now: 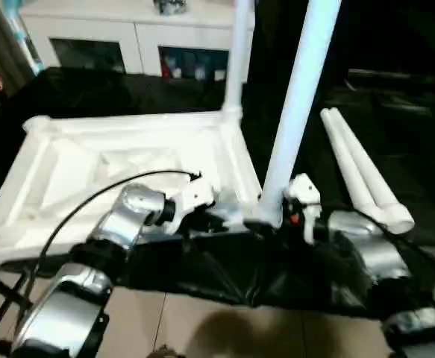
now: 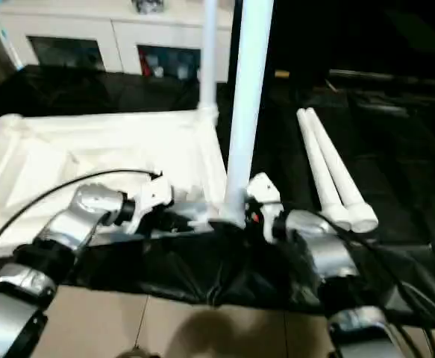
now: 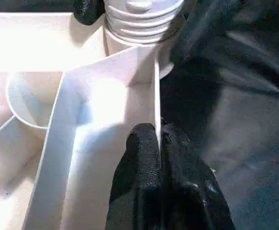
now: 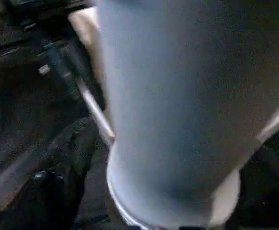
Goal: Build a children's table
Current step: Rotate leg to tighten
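The white table top lies upside down on a black cloth, ribbed underside up. One white leg stands upright in its far right corner socket. A second leg stands tilted at the near right corner, and my right gripper is shut around its lower end. Its threaded end sits at the corner socket, with a black finger beside it. My left gripper is shut on the thin rim wall of the top, close to that corner. Two loose legs lie side by side to the right.
A white glass-doored cabinet stands behind the work. The black cloth hangs over the near edge above a tiled floor. A black cable loops over my left forearm.
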Controlling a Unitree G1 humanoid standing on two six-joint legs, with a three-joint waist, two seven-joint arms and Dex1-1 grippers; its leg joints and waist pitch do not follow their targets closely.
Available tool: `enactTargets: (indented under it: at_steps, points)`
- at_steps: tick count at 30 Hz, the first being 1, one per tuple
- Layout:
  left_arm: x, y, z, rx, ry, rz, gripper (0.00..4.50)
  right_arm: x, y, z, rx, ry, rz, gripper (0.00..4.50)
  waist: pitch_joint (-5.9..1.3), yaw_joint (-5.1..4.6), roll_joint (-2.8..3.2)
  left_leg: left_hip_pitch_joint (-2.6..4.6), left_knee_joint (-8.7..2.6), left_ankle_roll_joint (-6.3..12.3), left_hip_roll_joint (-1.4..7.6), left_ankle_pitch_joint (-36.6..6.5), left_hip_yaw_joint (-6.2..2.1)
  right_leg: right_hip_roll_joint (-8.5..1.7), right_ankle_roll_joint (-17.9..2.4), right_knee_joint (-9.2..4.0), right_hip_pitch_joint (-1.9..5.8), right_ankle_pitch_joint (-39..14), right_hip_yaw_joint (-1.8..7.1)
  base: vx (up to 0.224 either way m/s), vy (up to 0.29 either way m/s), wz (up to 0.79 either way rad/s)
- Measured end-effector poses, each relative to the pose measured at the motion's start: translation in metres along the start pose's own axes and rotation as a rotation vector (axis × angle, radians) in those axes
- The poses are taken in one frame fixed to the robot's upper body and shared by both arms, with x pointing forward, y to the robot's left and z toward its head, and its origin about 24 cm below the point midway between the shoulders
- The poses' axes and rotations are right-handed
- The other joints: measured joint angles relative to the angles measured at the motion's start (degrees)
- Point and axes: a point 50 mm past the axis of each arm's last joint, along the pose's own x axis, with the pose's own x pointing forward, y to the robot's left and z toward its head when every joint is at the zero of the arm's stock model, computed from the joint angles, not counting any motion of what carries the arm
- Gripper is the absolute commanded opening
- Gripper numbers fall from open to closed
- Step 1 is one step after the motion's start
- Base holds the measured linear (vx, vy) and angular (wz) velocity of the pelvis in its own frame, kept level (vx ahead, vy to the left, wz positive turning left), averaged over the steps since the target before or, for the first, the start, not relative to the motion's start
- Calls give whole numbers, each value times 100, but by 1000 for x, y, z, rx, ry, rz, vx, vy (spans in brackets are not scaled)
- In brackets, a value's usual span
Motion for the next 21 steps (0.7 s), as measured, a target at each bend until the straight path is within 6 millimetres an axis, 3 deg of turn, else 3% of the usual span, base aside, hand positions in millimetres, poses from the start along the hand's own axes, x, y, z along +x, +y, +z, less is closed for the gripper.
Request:
enactTargets:
  at_steps: [2,6,12,18,21]
  points:
    - [-1,-1,0,8,3,-26,0,-4,3,0,-3,8,39,342,0,30,0,-1,0,0,0,0,0,0,0,0,-1,0,0,0,0,0]
    - [-2,-4,-1,17,7,-67,0,-9,7,-1,-19,29,77,326,0,91,0,-1,1,0,0,0,0,0,0,0,-2,0,0,0,0,0]
    - [-3,-5,-1,23,6,-85,0,-10,10,-1,-18,37,90,280,0,94,0,-1,0,0,0,0,0,0,1,0,-2,-1,0,0,0,0]
    - [-3,-5,-1,25,3,-85,0,-8,12,-1,-14,31,90,275,0,98,0,-1,-1,0,0,-1,0,0,4,-1,-2,-2,0,0,0,0]
    - [-1,-1,-3,-3,-3,-23,0,-2,8,-3,16,4,-9,275,0,74,-2,7,2,-2,0,1,0,0,0,2,0,0,0,0,0,0]
